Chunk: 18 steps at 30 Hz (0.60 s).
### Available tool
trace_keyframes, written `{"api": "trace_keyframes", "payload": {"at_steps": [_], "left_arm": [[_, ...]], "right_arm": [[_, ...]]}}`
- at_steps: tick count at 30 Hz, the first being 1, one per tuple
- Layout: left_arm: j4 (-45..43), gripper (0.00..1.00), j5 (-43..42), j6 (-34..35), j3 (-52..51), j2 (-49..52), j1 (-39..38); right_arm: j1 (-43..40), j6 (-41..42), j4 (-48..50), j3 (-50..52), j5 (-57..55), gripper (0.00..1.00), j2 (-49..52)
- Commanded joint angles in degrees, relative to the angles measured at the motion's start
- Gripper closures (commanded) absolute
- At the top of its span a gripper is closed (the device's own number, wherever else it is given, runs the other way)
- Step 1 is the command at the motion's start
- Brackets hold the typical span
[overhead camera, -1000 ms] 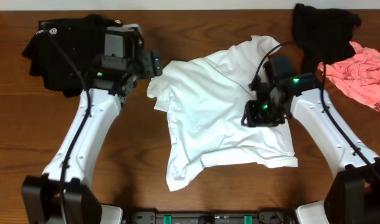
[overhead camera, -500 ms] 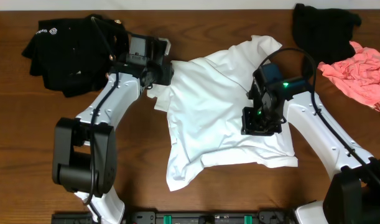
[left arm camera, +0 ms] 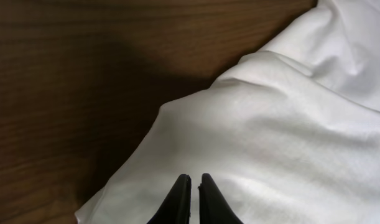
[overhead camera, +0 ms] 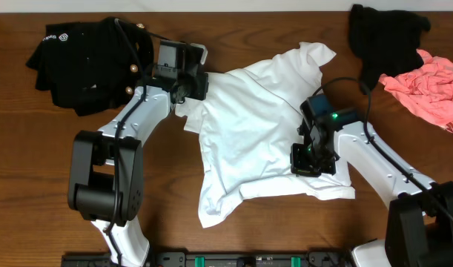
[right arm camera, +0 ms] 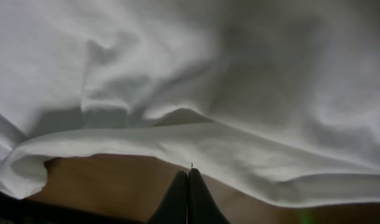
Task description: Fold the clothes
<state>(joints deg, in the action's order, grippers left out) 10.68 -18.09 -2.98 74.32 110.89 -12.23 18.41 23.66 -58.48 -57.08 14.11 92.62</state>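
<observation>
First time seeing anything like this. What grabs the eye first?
A rumpled white T-shirt sprawls across the middle of the dark wooden table. The left claw sits at its upper left edge, the right claw at its lower right hem. A black pile lies in the far left corner, with another black piece and a pink garment at far right.

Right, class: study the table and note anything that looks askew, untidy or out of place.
The white T-shirt lies crumpled and skewed in the middle, its lower edge rumpled. A black garment, another black piece and a pink piece sit bunched in the far corners; none is folded.
</observation>
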Motion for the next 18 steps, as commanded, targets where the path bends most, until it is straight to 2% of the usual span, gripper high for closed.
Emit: {"api": "trace_keyframes", "payload": {"at_steps": [1,6,11,18], "left_arm": [[-0.1,0.93,-1.0,-4.4,0.0,0.8,-1.3],[-0.9,0.94,-0.7,-8.3,0.0,2.2,-3.1],[-2.8,0.94,0.5,-8.6,0.0,5.5,-3.4],[-2.0,0.94,12.3,-7.4,0.0,8.4,-3.3]], "right_arm": [[1.0,1.2,2.2,2.9,-0.4,0.99,-0.4],[1.0,2.7,7.5,7.2,-0.4,0.99,-0.4],[1.0,2.7,12.8,9.8,-1.4,0.99,-0.4],[0.8,2.7,15.9,10.4,-5.6,0.99,-0.4]]}}
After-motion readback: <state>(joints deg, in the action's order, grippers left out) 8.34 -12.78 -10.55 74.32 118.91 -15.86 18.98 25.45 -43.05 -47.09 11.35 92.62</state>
